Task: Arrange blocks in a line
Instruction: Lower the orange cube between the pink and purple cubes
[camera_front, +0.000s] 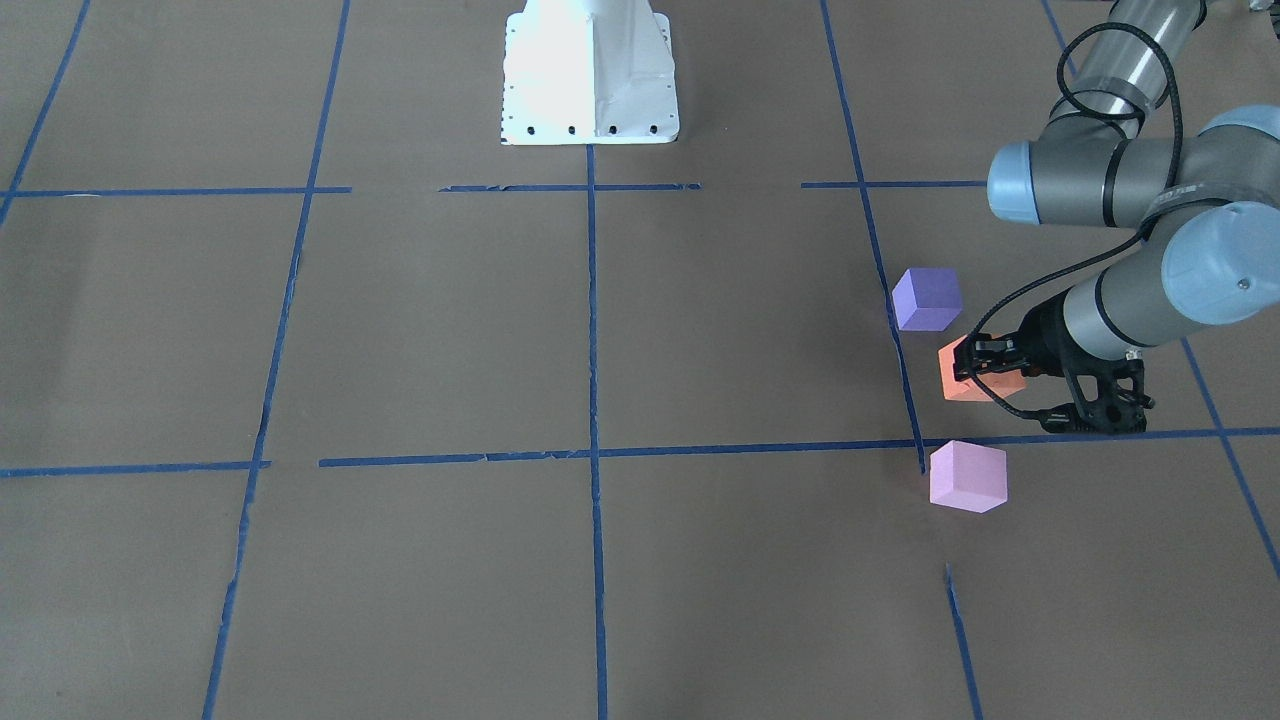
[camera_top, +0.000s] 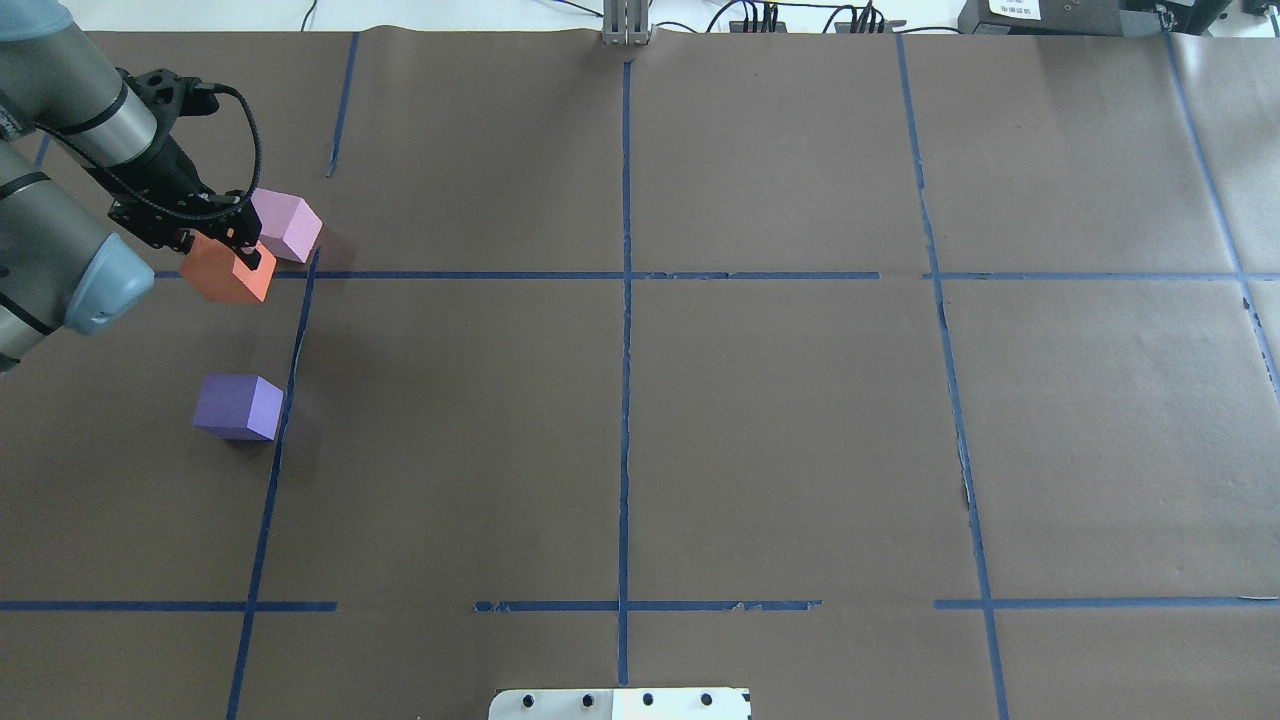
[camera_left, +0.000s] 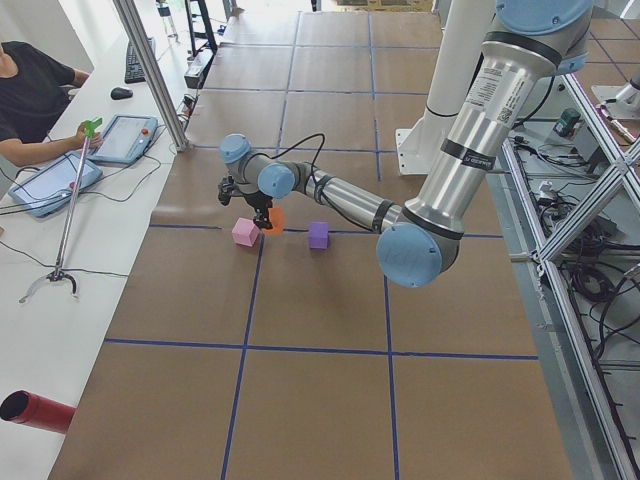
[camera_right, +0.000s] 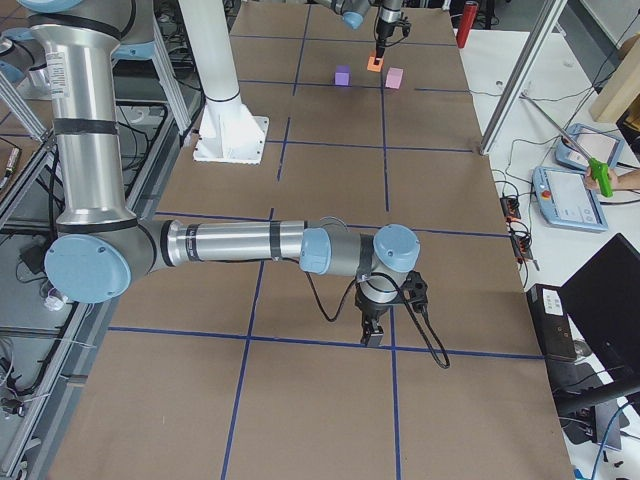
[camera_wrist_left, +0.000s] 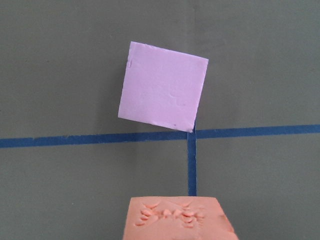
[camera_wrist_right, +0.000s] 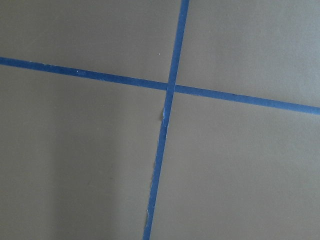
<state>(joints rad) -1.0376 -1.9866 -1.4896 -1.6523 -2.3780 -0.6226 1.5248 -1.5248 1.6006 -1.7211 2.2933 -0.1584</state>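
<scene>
My left gripper (camera_front: 985, 362) (camera_top: 228, 246) is shut on the orange block (camera_front: 972, 382) (camera_top: 228, 277) and holds it low over the brown paper. The pale pink block (camera_front: 967, 476) (camera_top: 287, 225) lies just beyond it, at a crossing of blue tape lines. The blue-violet block (camera_front: 927, 298) (camera_top: 238, 406) lies on the robot's side of it. The left wrist view shows the orange block (camera_wrist_left: 177, 220) at the bottom edge and the pink block (camera_wrist_left: 163, 90) ahead. My right gripper (camera_right: 373, 335) shows only in the exterior right view, low over a tape line; I cannot tell whether it is open.
Blue tape lines (camera_top: 625, 275) form a grid on the brown paper. The white robot base (camera_front: 590, 70) stands at the table's middle edge. An operator (camera_left: 30, 90) sits with tablets at a side desk. The right wrist view shows a bare tape crossing (camera_wrist_right: 170, 87).
</scene>
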